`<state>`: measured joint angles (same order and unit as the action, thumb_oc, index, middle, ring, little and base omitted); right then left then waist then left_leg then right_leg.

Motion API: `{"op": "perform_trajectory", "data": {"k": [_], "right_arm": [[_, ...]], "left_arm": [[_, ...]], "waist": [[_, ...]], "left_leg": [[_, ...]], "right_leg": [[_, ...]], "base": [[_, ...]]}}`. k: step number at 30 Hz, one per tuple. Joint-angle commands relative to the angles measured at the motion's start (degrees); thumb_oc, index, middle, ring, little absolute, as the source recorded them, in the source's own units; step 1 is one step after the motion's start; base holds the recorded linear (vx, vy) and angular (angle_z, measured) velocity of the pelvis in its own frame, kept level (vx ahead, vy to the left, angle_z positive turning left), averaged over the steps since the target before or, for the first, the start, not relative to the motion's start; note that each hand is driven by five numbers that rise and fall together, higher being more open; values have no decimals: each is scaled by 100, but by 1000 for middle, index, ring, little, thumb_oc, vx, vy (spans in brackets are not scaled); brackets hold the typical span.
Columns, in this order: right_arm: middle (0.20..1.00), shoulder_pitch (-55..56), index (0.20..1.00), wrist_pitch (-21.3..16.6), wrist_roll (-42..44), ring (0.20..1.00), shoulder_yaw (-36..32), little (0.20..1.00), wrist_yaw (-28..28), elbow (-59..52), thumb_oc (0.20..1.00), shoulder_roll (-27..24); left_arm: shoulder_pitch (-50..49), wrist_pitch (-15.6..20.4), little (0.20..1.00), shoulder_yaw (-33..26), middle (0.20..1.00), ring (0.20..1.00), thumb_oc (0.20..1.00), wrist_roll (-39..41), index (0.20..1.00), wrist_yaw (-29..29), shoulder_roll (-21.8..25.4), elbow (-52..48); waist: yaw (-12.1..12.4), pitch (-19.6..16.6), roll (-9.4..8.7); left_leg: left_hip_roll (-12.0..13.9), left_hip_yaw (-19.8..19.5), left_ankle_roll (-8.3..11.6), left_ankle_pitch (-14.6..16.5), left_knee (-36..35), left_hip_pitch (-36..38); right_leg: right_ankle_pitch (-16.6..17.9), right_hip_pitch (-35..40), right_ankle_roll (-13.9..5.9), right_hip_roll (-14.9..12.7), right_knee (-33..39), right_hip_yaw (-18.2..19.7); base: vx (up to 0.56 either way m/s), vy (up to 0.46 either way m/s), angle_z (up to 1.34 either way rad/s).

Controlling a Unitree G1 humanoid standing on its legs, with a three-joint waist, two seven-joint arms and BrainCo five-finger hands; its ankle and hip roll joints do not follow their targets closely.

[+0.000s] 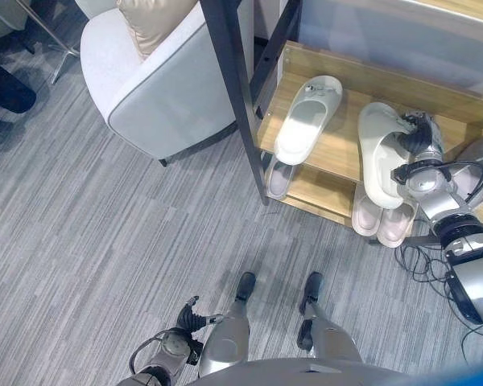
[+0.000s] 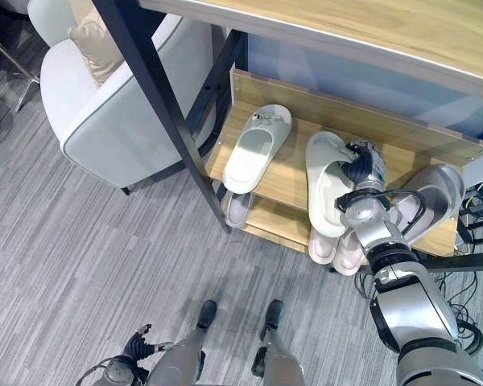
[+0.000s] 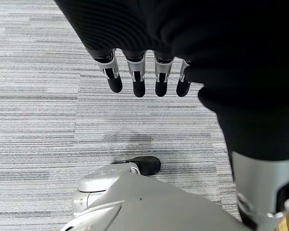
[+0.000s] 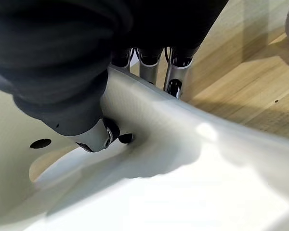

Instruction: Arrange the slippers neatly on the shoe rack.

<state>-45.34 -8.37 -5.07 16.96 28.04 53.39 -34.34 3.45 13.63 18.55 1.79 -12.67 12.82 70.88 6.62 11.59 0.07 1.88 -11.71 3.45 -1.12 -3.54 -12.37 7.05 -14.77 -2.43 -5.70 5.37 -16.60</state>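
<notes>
Right wrist view: right hand (image 4: 94,130) pinches pale moulded-foam slipper (image 1: 380,153) rim, thumb inside, fingers outside.
Slipper's long axis runs front-to-back on wooden shelf (image 1: 338,145); left hand (image 3: 144,79) hangs relaxed, well apart.

Silver-grey arms; robot hand (image 2: 362,173) w/ dark ribbed cover.

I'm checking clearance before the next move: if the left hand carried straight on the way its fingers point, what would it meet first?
The left hand hangs open, fingers aimed down at the grey carpet. Nothing lies between them, so it would probably meet the carpet first, though depth is hard to judge.
</notes>
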Motion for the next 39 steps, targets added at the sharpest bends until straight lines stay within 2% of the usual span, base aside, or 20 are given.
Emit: {"op": "perform_trajectory", "data": {"k": [1,5,7,11,23,37,38,39], "right_arm": [[200,-413,200,-81,280,200,-20,200,309,217,200,-9],[200,-545,200,-23,389,200,-72,200,427,367,200,77],[200,-701,200,98,345,200,44,200,379,155,200,168],[200,-929,200,178,525,200,-39,200,530,707,200,127],[200,-1398,200,310,682,200,267,200,307,1411,200,275],[200,-1654,200,343,595,200,478,200,197,1895,200,365],[231,-1717,231,360,655,231,453,231,209,1956,231,411],[1000,-1705,1000,355,712,1000,392,1000,241,2002,1000,446]], "left_arm": [[229,48,1000,287,1000,1000,1000,155,1000,-182,129,283],[234,22,1000,283,1000,1000,1000,167,1000,-202,120,365],[664,-37,1000,247,1000,1000,1000,396,1000,-150,111,426],[490,16,1000,167,1000,1000,1000,755,1000,-100,179,361],[622,43,1000,177,1000,1000,1000,873,1000,-1,327,388],[784,17,1000,301,1000,1000,1000,729,1000,50,419,423],[772,20,1000,296,1000,1000,1000,755,1000,54,418,433],[770,11,1000,297,1000,1000,1000,763,1000,64,400,435]], "waist": [[114,-68,-280],[136,-53,-308],[47,-49,-322],[165,-79,-379],[294,-37,-501],[474,-21,-507],[480,-27,-513],[482,-25,-506]], "left_leg": [[-200,27,153,-168,-146,-332],[-212,20,153,-173,-146,-392],[-206,53,151,-158,-146,-421],[-224,-2,138,-161,-146,-496],[-314,-140,138,-196,-146,-661],[-446,-319,169,-246,-146,-821],[-450,-327,166,-246,-146,-829],[-458,-323,166,-241,-146,-827]], "right_leg": [[-628,597,-645,-264,-37,-110],[-604,542,-656,-278,-37,-109],[-586,496,-666,-269,-37,-73],[-597,461,-672,-255,-37,-117],[-578,429,-697,-306,-37,-281],[-556,440,-727,-400,-37,-529],[-551,435,-726,-403,-37,-530],[-552,434,-725,-402,-37,-530]], "base": [[-8,27,13],[-2,29,11],[-13,50,-1],[1,20,-8],[8,19,7],[3,28,12],[-2,17,3],[0,0,0]]}}
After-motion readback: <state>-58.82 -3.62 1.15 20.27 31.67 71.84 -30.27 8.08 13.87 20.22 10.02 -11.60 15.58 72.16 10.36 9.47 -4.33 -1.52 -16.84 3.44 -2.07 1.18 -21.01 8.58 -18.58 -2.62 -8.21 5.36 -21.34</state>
